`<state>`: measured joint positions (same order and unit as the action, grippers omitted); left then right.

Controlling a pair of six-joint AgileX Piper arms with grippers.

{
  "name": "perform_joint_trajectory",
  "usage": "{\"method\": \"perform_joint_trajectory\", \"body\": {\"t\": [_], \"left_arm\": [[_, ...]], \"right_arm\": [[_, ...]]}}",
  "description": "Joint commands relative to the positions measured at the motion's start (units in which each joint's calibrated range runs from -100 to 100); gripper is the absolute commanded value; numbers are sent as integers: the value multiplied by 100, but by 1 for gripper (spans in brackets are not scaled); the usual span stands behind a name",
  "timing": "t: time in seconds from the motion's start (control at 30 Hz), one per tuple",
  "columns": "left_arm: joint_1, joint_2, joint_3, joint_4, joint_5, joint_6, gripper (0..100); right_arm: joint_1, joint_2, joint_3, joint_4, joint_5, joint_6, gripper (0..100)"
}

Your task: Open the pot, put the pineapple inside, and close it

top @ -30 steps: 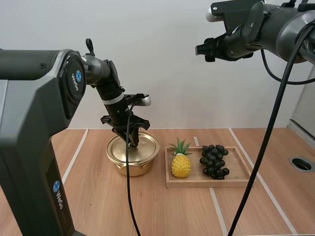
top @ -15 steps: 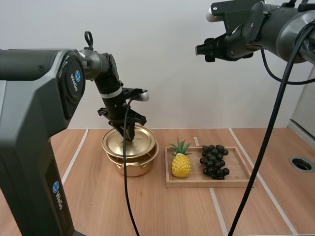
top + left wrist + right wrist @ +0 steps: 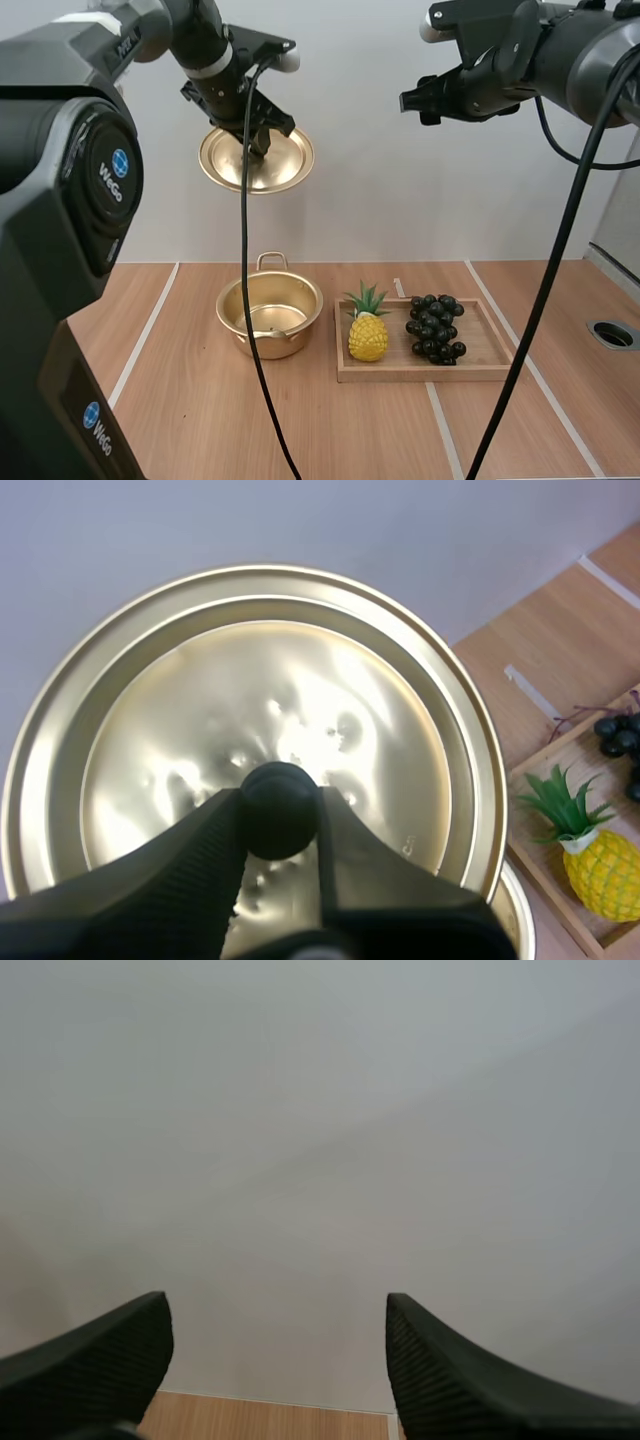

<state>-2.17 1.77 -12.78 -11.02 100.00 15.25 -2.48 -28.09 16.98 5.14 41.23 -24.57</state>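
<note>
1. Step in hand, as judged: clearing the lid from the pot. The left tool [image 3: 280, 802] pinches the black knob [image 3: 280, 792] of the gold lid [image 3: 285, 165]; the lid hangs tilted, high above the bench [image 3: 200, 420] and well apart from the open pot [image 3: 290, 335], which looks empty.
2. Doing it well, as judged: keep the pinch firm, since a round knob lets a tilted lid swing; carry the lid to bare bench on the side of the pot away from the tray; lower it until its rim rests flat before spreading the fingers; leave the pot's mouth unobstructed.
3. The right tool [image 3: 278, 1360] has its fingers spread and holds nothing; in the high view it hangs high over the tray side, well apart from the fruit; it seems the natural one to fetch the fruit, best gripped on the yellow body and not the leaves.
4. The task's thing: the pineapple [image 3: 367, 335] lies on its side at the end of the wooden tray [image 3: 430, 373] nearer the pot, just beside the pot and not yet inside it; the bunch of grapes [image 3: 435, 325] lies on the same tray next to it, on the side away from the pot.
5. Count: one pot; one lid; one pineapple; one bunch of grapes; one wooden tray; two tools.
</note>
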Motion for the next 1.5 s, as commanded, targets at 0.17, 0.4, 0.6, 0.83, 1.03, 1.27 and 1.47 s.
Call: {"method": "perform_joint_trajectory", "body": {"t": [0.17, 0.4, 0.6, 0.83, 1.03, 1.27, 1.47], "left_arm": [[-6, -453, -2454, -32, 0, 29, 0], [-6, -501, -4328, -78, 0, 40, 0], [-6, -501, -5941, -240, 0, 10, 0], [-6, -501, -7242, -229, -1406, 10, 0], [-6, -501, -7798, -229, -2625, 10, 0], [-6, -501, -8124, -229, -4407, 10, 0], [-6, -501, -8170, -194, -4826, 54, 0]], "right_arm": [[4, -192, -48, -82, -12, -42, 100], [4, -192, -48, -82, 63, -42, 100], [4, -192, -48, -82, 252, -42, 100], [4, -192, -48, -82, 252, -42, 100], [4, -192, -48, -82, 349, -42, 100], [4, -192, -48, -82, 424, -42, 100], [4, -192, -48, -82, 442, -42, 100]]}}
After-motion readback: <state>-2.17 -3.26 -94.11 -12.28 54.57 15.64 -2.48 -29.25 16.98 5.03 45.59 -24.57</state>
